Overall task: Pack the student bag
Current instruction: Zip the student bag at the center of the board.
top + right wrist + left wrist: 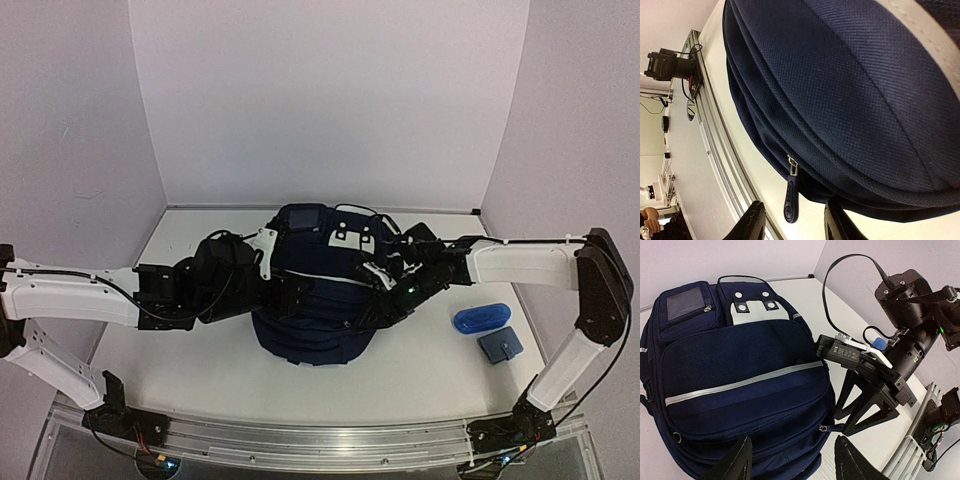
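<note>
While both of my arms reach in over it, the student bag [315,320] lies flat on the table [420,375], front pocket facing up, between my 2 wrists.

Left gripper [792,438]: jaws stand apart, about halfway, with nothing between them. It hovers at the bag's near bottom edge, not touching the fabric as far as the wrist view shows.

Right gripper [794,202]: jaws are part open. The dark zipper pull [790,205] on the bag's lower side seam hangs in the gap between the 2 fingers [752,225]. I see no contact on either side of it, so nothing is held.

Bag condition: 1 grey stripe [740,384] runs across the front pocket. The white patch [754,307] with dark dots sits at the bag's far end.

Other items: 1 clear blue case [481,318] lies well apart from the bag on its right-arm side, and 1 small dark blue square pouch [500,346] lies just beyond that case, nearer the table's front edge.
</note>
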Tool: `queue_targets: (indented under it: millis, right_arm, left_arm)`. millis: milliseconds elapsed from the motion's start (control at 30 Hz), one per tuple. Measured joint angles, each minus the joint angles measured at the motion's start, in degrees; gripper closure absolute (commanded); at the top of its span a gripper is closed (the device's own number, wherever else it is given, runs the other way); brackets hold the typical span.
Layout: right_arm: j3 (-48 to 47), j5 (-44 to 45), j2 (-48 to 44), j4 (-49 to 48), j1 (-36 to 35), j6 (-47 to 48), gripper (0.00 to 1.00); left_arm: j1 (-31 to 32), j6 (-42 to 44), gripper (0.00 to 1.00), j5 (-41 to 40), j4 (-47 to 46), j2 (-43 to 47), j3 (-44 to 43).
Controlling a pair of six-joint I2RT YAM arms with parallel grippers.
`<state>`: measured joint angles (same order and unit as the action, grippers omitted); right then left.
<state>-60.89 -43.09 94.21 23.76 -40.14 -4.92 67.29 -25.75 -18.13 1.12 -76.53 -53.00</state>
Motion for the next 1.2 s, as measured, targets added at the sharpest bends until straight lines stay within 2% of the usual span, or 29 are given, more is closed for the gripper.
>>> queue_targets:
  millis: [433, 767, 833, 1033, 1200]
  right_arm:
    - [-2.67, 0.15, 3.72, 1.59, -1.46, 0.81, 0.73]
    - [-3.04, 2.34, 4.31, 2.12, -2.51, 2.23, 0.73]
    - [-3.17, 3.65, 4.31, 2.26, -3.11, 2.62, 0.77]
    - [-3.74, 8.42, 4.33, 2.79, -4.11, 3.74, 1.00]
    - [-4.38, 10.30, 4.23, 3.70, -4.40, 5.42, 1.00]
  left_arm:
    - [-1.28, -1.35, 0.30, -1.66, 5.54, -1.66, -0.15]
    - [-3.06, -1.22, 0.29, -1.62, 8.97, -2.32, -1.02]
    - [-3.39, -1.26, 0.29, -1.62, 8.98, -2.32, -1.02]
    - [-3.99, -0.38, 0.27, -1.47, 9.15, -2.29, -1.02]
    - [-4.13, 5.79, 0.29, 1.93, 10.02, -1.54, -1.02]
